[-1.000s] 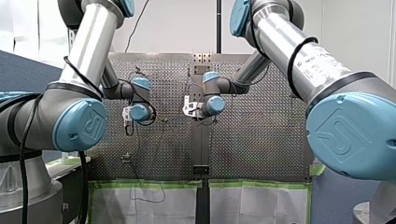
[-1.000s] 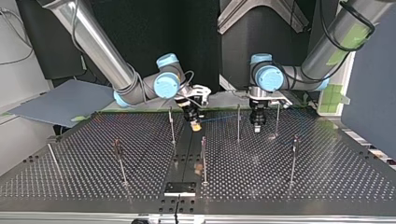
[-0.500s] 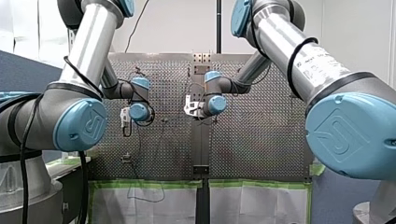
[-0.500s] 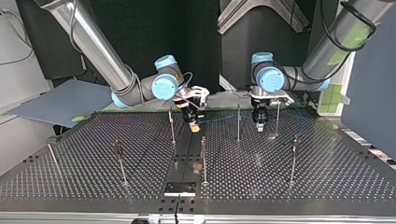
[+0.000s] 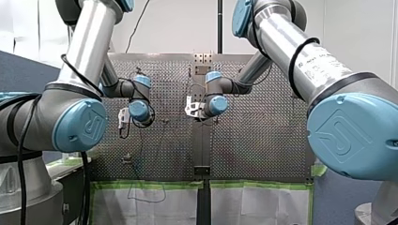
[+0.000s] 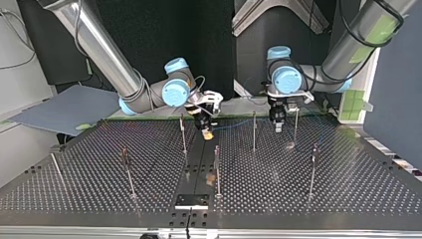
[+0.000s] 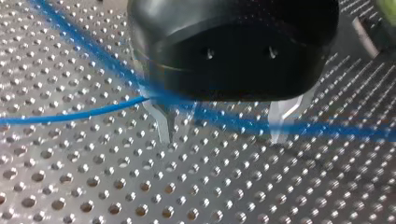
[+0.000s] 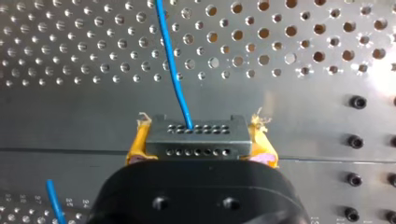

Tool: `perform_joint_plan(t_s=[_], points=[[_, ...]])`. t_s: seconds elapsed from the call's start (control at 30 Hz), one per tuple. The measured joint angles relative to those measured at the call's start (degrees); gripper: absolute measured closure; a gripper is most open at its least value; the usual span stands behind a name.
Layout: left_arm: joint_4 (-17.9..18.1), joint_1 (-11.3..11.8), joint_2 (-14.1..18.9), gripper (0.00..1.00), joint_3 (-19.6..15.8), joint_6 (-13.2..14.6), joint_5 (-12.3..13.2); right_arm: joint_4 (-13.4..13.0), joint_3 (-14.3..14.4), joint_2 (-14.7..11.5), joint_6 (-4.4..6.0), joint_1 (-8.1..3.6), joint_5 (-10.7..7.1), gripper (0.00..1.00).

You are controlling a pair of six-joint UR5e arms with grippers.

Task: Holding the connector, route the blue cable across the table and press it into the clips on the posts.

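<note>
The right wrist view shows my right gripper (image 8: 200, 133) with its yellow pads (image 8: 138, 142) shut on a dark grey connector (image 8: 196, 144). The blue cable (image 8: 172, 70) leaves the connector and runs ahead over the perforated plate. In the top view this gripper (image 6: 206, 130) hangs low over the table's dark middle strip. From there the cable (image 6: 234, 123) runs past a thin post (image 6: 254, 130) toward my left gripper (image 6: 277, 124). In the left wrist view my left gripper (image 7: 222, 140) stands open. Its metal fingers (image 7: 163, 122) straddle the cable (image 7: 74, 114) without gripping it.
Several thin upright posts stand on the perforated table (image 6: 348, 189), among them one (image 6: 295, 127) beside my left gripper, one (image 6: 183, 134) beside my right gripper and one (image 6: 217, 169) nearer the camera. A black block (image 6: 192, 201) sits at the near edge.
My left gripper has opened, let go of the cable and risen a little off the table. My right gripper has shifted slightly, still holding the connector.
</note>
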Motion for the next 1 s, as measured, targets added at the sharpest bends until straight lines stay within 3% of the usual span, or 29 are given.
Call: perform_joint_plan(t_s=[0.2,0.63,0.8,1.0], points=[[0.4,-1.1,2.8,0.0,-2.8,-0.8,0.1,0.9,0.2,0.0,0.0,0.16,0.0,1.0],[1.3,-5.9,9.3,0.0,-9.4,-1.7,-0.2,1.1,1.0,0.0,0.0,-0.13,0.01,1.0],[3.3,-8.3,9.5,0.0,-9.5,-3.2,-2.1,1.1,1.1,0.0,0.0,-0.3,0.0,1.0],[4.5,-11.4,7.4,0.0,-7.2,-4.4,-5.0,1.2,1.1,0.0,0.0,-0.48,-0.04,1.0]])
